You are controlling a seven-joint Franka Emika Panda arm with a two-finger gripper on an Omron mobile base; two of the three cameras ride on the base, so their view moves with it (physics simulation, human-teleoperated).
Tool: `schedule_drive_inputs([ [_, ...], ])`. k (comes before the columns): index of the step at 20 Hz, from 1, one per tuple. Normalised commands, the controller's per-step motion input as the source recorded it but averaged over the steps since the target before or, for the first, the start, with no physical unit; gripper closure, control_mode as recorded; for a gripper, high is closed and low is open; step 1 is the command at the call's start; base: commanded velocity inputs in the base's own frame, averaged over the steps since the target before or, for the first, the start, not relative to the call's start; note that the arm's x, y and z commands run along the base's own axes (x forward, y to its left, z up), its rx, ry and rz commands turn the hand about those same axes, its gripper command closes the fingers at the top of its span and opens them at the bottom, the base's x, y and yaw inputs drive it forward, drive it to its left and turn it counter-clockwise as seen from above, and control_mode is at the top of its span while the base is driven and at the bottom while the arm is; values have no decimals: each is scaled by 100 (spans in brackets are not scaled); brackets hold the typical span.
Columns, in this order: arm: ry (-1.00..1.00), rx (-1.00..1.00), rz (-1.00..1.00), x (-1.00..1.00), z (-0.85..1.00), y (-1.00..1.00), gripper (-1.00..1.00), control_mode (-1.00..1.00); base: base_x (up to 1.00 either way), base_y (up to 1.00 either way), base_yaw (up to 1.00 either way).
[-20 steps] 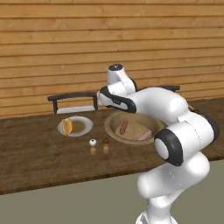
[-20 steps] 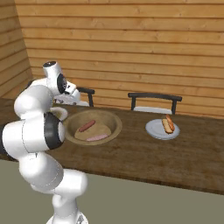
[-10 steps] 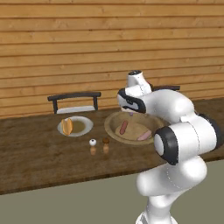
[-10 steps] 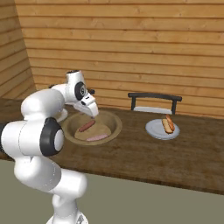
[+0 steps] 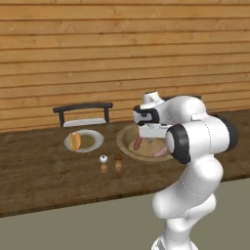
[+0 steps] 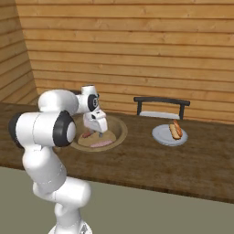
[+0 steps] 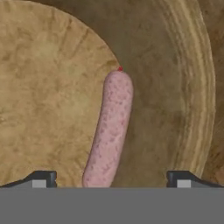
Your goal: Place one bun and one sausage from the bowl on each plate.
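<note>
Two sausages (image 6: 101, 144) in bowl (image 6: 119, 135)

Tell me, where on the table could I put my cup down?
Bare wood lies along the near table edge, and between the bowl and the plate with the bun. It is crowded at the two small shakers in front of the bowl, and in the bowl, where the open gripper hangs over a sausage.

A pink sausage (image 7: 109, 131) lies lengthwise in the wooden bowl (image 7: 183, 87), partly on its flat tan bottom (image 7: 43, 96) and partly on the bowl's darker inner slope. The gripper (image 7: 111, 178) stands with jaws wide apart, its fingertips (image 7: 41, 178) flanking the sausage's near end.
</note>
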Motion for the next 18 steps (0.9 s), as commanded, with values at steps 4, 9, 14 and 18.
schedule_drive_inputs([
  [4, 18, -8, 8, 0, -46, 0, -100, -100, 0, 0, 0],
  [9, 1, -1, 13, 5, -52, 0, -100, -100, 0, 0, 0],
  [14, 11, 0, 12, 0, -50, -3, -100, -100, 0, 0, 0],
  [18, 14, 0, 2, 0, -20, -10, -100, -100, 0, 0, 0],
])
